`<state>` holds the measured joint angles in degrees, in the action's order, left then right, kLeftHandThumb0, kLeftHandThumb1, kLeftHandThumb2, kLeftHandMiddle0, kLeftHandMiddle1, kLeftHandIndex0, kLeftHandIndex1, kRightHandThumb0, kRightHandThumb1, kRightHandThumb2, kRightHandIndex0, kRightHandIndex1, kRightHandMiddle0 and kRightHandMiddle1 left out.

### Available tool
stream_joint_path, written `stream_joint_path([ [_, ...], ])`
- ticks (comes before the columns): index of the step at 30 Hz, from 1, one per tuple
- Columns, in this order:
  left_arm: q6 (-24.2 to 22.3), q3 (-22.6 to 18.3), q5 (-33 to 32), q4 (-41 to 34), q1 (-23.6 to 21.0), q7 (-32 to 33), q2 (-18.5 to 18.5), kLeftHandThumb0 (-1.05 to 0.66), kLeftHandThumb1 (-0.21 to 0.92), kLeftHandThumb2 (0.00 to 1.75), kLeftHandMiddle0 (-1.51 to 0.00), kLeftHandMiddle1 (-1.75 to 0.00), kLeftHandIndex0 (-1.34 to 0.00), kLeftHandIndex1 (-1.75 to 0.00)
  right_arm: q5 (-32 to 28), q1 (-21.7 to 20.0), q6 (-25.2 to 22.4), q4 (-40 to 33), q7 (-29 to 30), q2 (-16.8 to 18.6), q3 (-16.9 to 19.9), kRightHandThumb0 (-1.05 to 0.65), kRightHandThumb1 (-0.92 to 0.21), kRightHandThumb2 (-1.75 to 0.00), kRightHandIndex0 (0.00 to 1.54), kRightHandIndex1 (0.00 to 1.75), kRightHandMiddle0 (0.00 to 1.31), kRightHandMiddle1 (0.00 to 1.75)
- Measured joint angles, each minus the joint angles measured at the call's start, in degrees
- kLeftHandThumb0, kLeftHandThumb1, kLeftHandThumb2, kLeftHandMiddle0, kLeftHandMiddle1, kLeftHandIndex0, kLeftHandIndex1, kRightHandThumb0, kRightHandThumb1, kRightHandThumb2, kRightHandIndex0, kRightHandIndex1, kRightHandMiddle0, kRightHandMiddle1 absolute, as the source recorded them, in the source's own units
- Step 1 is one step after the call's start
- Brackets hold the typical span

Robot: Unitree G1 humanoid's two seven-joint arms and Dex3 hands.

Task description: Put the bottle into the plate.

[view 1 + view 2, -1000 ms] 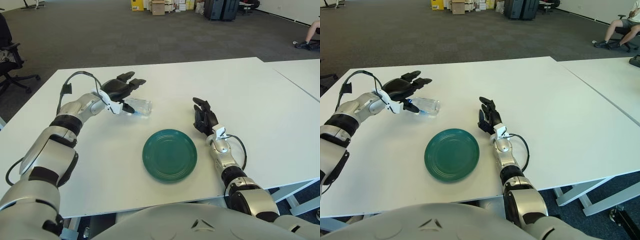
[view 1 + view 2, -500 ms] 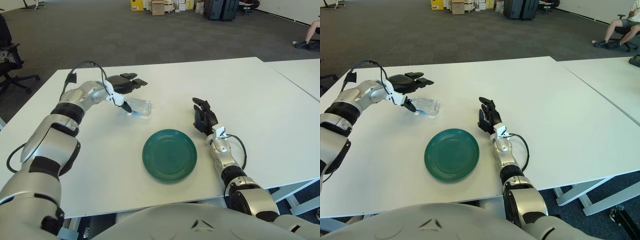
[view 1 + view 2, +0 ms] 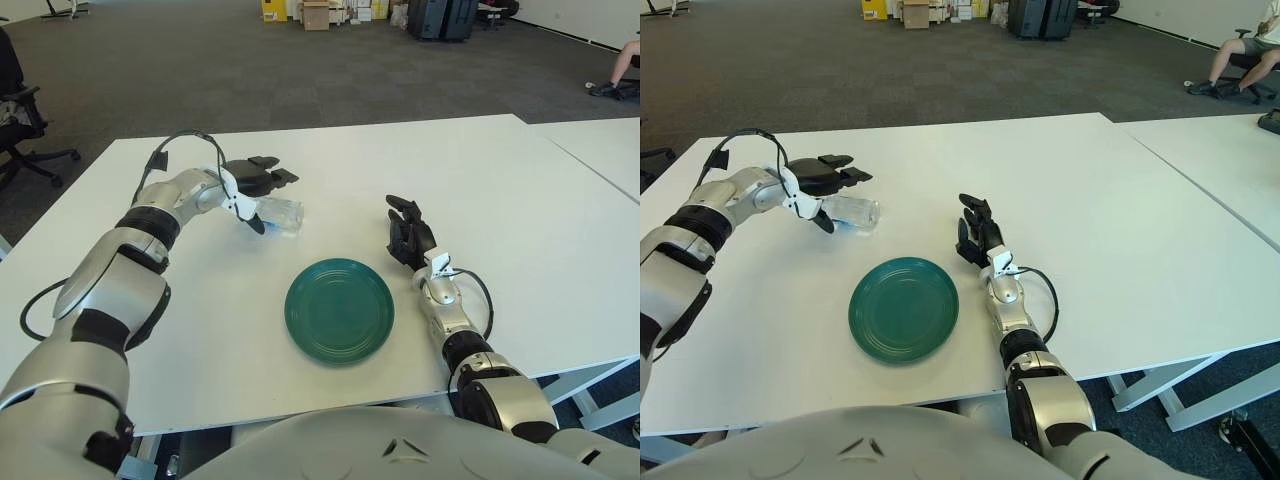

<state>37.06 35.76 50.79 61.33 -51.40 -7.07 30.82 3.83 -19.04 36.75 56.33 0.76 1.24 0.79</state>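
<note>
On the white counter (image 3: 520, 200), nearest the robot, lies a green plate (image 3: 340, 309), and at its 1 to 2 o'clock the right robot hand (image 3: 407, 232) shows with relaxed fingers holding nothing. Farther off, at the plate's 11 o'clock, a clear bottle (image 3: 279, 214) lies on its side, well apart from the plate; the left robot hand (image 3: 252, 182) is over its near end, fingers spread above it and thumb down beside it, not clenched on it

Silver arm shells with black joint bands; black three-finger left hand (image 3: 252, 178) and right hand (image 3: 408, 232); black cable loops just behind each wrist; pale grey torso below
</note>
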Motion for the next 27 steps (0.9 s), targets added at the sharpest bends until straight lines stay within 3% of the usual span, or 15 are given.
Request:
stream_joint_path([
  [4,-1.63,1.37,1.56,2.42,-1.64,3.93,-0.77,-1.01,0.87,0.05,-0.02,-0.01,0.0,-0.16,-0.01,0.0,0.01,0.01,0.07,0.02,0.0,-0.7,-0.92,-0.83,0.25,0.01,0.0,0.75],
  [10,-2.17,1.69,1.48,4.58,-2.54,4.91,-1.52,-1.0,0.87,0.05,0.0,0.0,0.0,-0.03,-0.07,0.0,0.05,0.0,0.03,0.03,0.05,-0.7,-0.92,-0.83,0.25,0.01,0.0,0.75],
  [18,-5.15,1.74,1.09,9.05,-3.02,4.59,-3.5,-1.0,0.86,0.04,0.0,0.0,0.0,0.0,-0.23,0.0,-0.04,-0.06,-0.17,0.07,0.23,-0.68,-0.92,-0.84,0.26,0.01,0.0,0.74],
  [27,-12.8,1.04,-0.52,14.59,-1.76,6.7,-8.19,-0.96,0.83,0.02,0.0,0.0,-0.01,-0.01,-0.19,0.75,-3.98,-2.96,1.91,0.81,0.38,-0.7,-0.92,-0.82,0.26,0.01,0.0,0.7],
])
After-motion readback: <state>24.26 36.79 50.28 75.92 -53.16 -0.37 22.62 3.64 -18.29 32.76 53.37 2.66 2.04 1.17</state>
